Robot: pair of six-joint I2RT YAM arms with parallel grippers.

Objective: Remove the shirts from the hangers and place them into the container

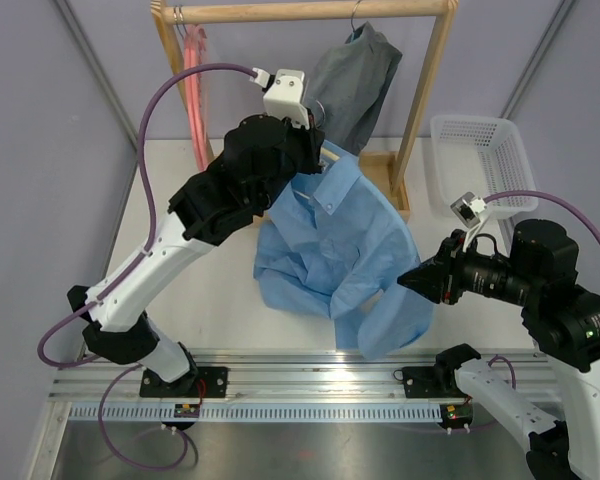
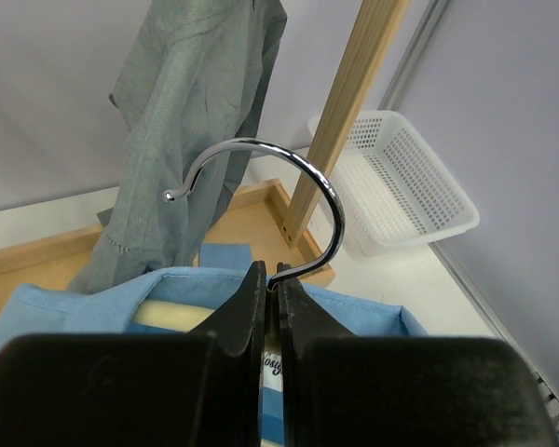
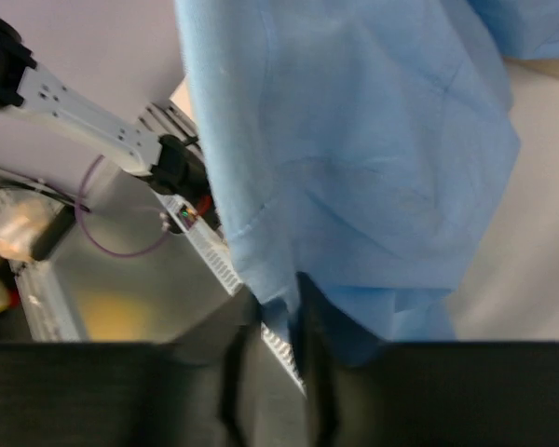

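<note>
The light blue shirt (image 1: 330, 250) hangs on a pale cream hanger (image 2: 168, 315) held off the rack above the table. My left gripper (image 2: 272, 275) is shut on the foot of that hanger's metal hook (image 2: 252, 142), just above the collar. In the top view, my right gripper (image 1: 405, 280) sits at the shirt's lower right edge. Its fingers are close together with a fold of blue hem (image 3: 279, 270) pinched between them, though that view is blurred. The dark grey shirt (image 1: 355, 85) still hangs on the rail. The white mesh container (image 1: 470, 120) stands at the far right.
The wooden rack's rail (image 1: 310, 12) and right post (image 1: 425, 110) stand behind the blue shirt. Bare pink hangers (image 1: 193, 70) hang at the rail's left end. The rack's shallow wooden tray (image 2: 252, 209) lies beneath the grey shirt.
</note>
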